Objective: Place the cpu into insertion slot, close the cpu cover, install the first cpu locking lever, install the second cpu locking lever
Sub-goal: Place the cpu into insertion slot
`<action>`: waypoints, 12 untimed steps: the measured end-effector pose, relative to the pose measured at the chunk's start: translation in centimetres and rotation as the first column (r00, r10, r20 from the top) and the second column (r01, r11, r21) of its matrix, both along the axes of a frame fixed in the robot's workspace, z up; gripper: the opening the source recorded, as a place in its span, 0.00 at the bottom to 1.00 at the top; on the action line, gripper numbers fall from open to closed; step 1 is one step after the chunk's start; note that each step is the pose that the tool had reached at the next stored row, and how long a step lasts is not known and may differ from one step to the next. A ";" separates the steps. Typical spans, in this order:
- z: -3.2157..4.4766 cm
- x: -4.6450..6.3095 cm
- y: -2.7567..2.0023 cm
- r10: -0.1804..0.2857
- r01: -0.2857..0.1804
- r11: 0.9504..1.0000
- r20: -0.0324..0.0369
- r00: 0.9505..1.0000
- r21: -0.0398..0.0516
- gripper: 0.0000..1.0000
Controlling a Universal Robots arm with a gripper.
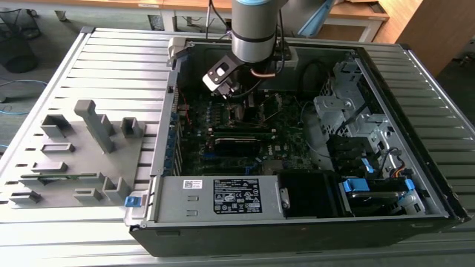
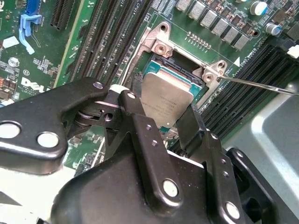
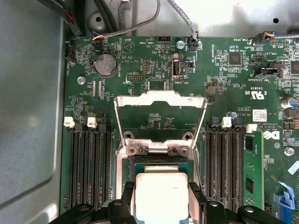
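Exterior view: an open case is laid on a slatted table, with grey fixtures set out towards the exterior view's left. The arm is lowered into the case, and the gripper is positioned over the board.

Both wrist views: the cpu is clamped by the gripper. The jaws are drawn in narrow, with one finger pressed against each of two opposite edges of the chip. The silver top is turned upward.

The cpu is located directly at the slot, and a dark strip of the recess is left uncovered beyond the chip's far edge. Whether the chip is seated or held just clear cannot be told.

First wrist view: the cover is swung open on its hinge and stands raised beyond the slot, so that the board is seen through its central opening. Memory slots are ranged on both sides of the slot.

Second wrist view: a thin lever rod is noted beside the slot's corner, extended out over the memory slots and not latched.
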State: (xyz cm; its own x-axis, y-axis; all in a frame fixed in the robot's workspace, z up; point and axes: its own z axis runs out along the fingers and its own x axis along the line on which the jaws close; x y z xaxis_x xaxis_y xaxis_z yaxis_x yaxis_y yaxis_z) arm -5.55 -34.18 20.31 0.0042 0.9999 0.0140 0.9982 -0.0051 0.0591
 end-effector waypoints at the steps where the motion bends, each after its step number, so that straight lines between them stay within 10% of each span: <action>1: -0.05 0.0 0.03 0.000 0.000 1.000 0.000 1.000 0.000 0.54; 12: -0.49 0.0 0.32 0.000 0.000 1.000 0.000 1.000 0.000 0.54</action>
State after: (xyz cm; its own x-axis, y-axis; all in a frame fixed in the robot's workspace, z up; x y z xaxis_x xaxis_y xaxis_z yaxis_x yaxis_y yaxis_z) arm -5.54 -33.85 19.82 0.0043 0.9999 0.0141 0.9982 -0.0051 0.0590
